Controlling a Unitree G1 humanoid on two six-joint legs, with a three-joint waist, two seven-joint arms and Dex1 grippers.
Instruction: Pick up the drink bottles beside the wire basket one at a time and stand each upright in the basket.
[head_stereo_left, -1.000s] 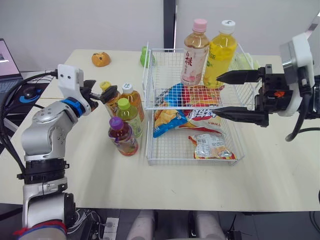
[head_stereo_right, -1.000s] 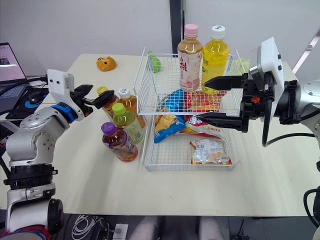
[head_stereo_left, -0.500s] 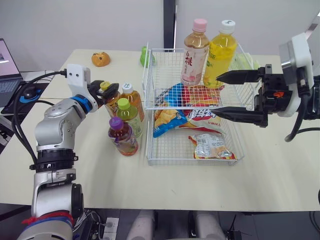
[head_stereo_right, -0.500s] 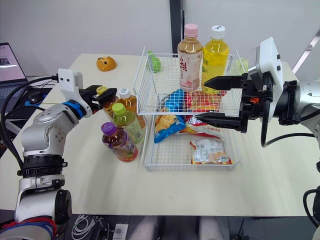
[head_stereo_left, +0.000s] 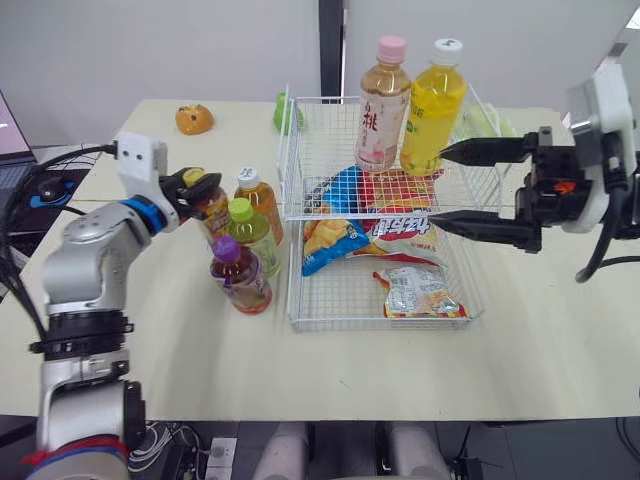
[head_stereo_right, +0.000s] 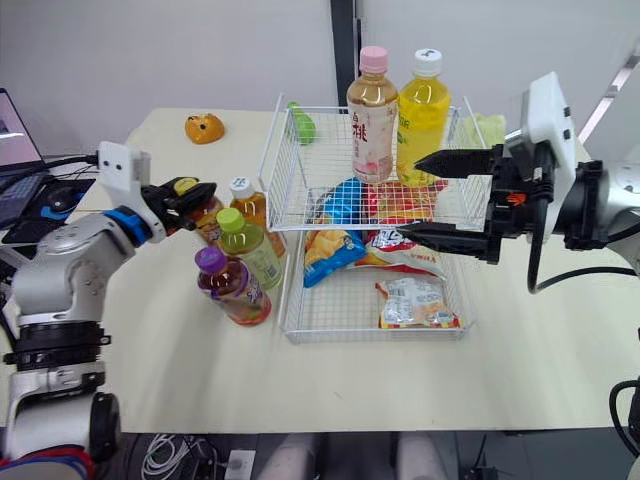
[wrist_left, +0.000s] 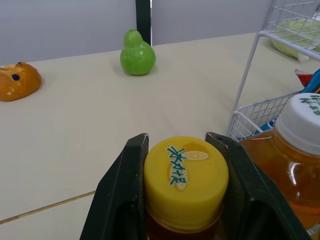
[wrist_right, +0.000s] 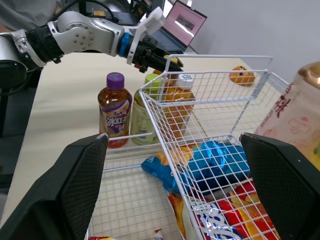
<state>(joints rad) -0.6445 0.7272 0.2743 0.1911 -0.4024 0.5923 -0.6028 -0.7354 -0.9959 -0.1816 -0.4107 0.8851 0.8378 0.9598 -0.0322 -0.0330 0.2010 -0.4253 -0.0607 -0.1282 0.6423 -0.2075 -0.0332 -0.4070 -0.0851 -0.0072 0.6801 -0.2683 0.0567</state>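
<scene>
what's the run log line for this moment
left gripper: shut on yellow-capped amber drink bottle | right gripper: open by white wire basket

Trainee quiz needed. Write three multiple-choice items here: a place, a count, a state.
1. Relative to the wire basket, the pink-capped bottle stands: A beside it; B in its upper tier; C under it.
2. How many bottles stand beside the basket? A four; B two; C six.
3. Left gripper: A open; B shut on nothing; C shut on the yellow-capped bottle.
Key: B, top shelf holds it; A, gripped one, white cap, green cap, purple cap; C, fingers clamp its cap.
</scene>
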